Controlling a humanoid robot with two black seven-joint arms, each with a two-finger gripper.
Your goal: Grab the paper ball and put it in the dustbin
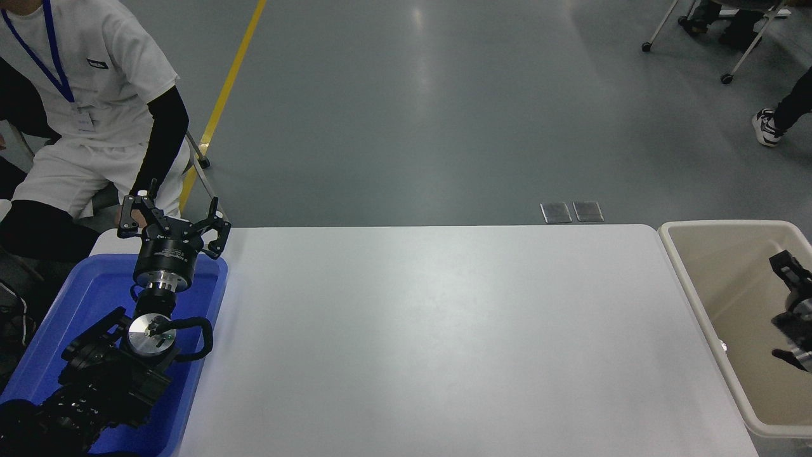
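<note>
**Right hand over beige bin, paper ball not visible**

The right hand [788,270], black, comes in at the right edge and sits over the inside of the large rectangular beige plastic dustbin [694,298] w/ thick rounded off-white rim. Only part of it shows; the rest is cut off by the frame edge, so can't tell how far apart the fingers are or whether anything is between them. The paper ball isn't visible anywhere in the bin's visible interior or on the surface; if it lies in the bin it's hidden by the near wall or the hand.

The bin stands just beside the right end of the white surface [444,330].

At far left, the left hand [172,223], black w/ a silver wrist ring, points away from the camera, fingers spread wide, holding nothing. It's parked over the bright blue rectangular plastic tub [82,298] at the lower-left corner of the surface.

Behind that, a seated person in white top and shorts, black sleeves [166,136], blue lanyard, one arm hanging down close to the left hand.
</note>
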